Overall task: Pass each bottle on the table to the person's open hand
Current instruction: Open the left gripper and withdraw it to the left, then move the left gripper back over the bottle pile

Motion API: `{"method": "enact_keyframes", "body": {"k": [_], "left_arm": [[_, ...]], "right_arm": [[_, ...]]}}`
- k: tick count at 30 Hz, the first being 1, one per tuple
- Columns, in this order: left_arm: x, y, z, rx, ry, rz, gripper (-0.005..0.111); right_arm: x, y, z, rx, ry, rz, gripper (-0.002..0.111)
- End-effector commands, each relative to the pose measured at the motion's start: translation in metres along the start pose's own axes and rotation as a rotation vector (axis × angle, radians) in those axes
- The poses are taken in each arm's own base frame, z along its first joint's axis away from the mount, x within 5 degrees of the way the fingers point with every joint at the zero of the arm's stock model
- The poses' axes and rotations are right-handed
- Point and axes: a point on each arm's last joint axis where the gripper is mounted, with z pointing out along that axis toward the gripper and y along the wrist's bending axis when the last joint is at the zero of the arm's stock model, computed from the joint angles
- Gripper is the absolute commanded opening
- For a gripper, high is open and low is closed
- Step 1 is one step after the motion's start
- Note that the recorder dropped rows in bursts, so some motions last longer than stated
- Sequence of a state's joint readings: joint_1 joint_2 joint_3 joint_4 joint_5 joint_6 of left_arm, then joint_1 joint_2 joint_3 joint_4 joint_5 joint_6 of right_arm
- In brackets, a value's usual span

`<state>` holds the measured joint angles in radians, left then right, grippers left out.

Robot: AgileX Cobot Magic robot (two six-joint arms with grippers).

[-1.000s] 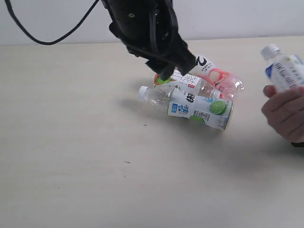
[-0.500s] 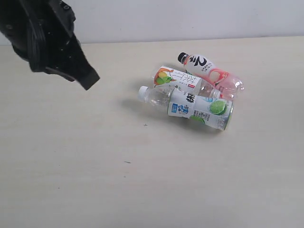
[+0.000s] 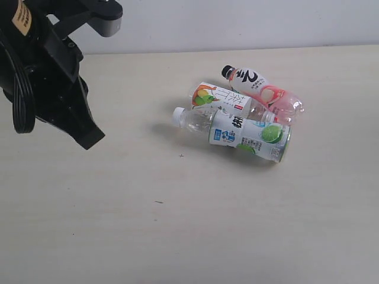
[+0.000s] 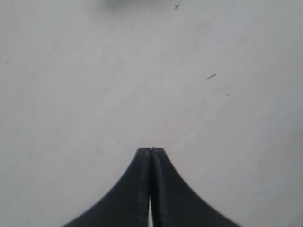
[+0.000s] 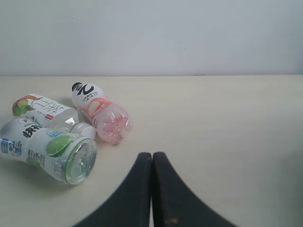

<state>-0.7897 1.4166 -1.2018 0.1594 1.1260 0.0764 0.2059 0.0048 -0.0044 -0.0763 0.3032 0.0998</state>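
Observation:
Three clear bottles lie in a cluster on the beige table (image 3: 177,231). The lime-slice bottle (image 3: 249,135) with a white cap lies in front. Behind it is the yellow-green fruit bottle (image 3: 220,99), and the pink peach bottle (image 3: 265,90) with a black cap lies furthest back. My left gripper (image 3: 92,141) hangs shut and empty far to their left. In the right wrist view my right gripper (image 5: 152,155) is shut, with the lime bottle (image 5: 47,149), fruit bottle (image 5: 42,109) and peach bottle (image 5: 102,112) apart from it. The fourth bottle and the person's hand are out of view.
Bare tabletop (image 4: 94,85) with a few tiny dark specks (image 4: 211,76) lies under my left gripper (image 4: 151,150). A pale wall (image 3: 237,23) runs behind the table's far edge.
My left arm has swung from above the bottles to the far left and lowered a little. The hand holding a bottle at the right edge has left the view. The three bottles have not moved.

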Motion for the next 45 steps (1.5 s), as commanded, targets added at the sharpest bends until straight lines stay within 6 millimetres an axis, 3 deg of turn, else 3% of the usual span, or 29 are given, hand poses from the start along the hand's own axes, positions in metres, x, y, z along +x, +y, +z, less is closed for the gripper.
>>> {"method": "enact_keyframes", "body": {"k": [1,45], "left_arm": [[0.0010,0.0015,-0.0013,-0.012,-0.010,0.005,0.000],[-0.0021,-0.0005,-0.0014,0.009,-0.044,0.011,0.000]], "right_arm": [[0.0004,-0.0001,0.0001,0.002,-0.009,-0.001,0.000],[0.0004,-0.0001,0.0001,0.002,-0.009,-0.001,0.000]]}}
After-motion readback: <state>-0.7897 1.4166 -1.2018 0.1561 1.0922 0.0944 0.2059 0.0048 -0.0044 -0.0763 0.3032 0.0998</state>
